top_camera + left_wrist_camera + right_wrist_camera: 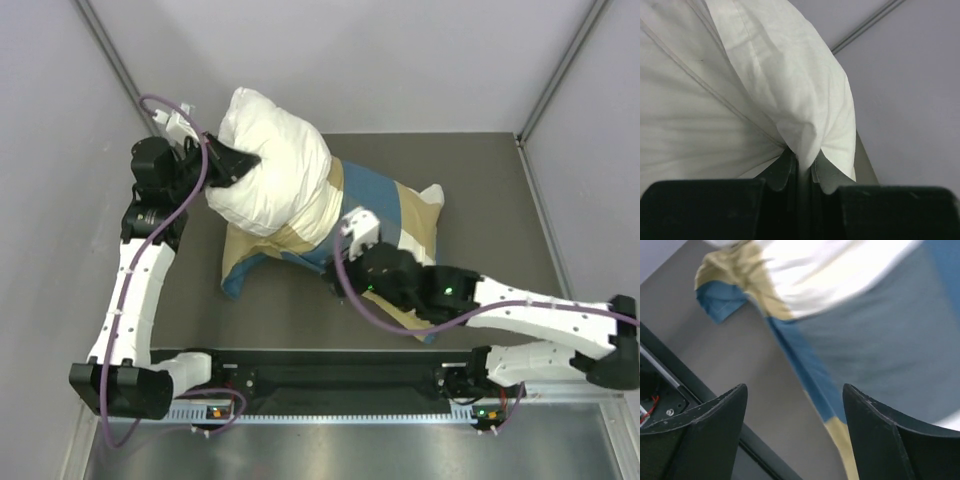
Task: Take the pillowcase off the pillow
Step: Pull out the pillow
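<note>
The white pillow (275, 165) sticks out of the checked blue, tan and cream pillowcase (385, 215) at the table's middle left. My left gripper (240, 162) is shut on a fold of the pillow (790, 90) at its left side, lifting that end. My right gripper (345, 262) is open and empty, hovering over the pillowcase's near blue edge (815, 380), with the fabric (880, 335) just beyond its fingers (875, 425).
The dark grey table top (500, 200) runs to grey walls (60, 120) on the left, back and right. A black rail (330, 375) crosses the near edge between the arm bases, also seen in the right wrist view (685, 375).
</note>
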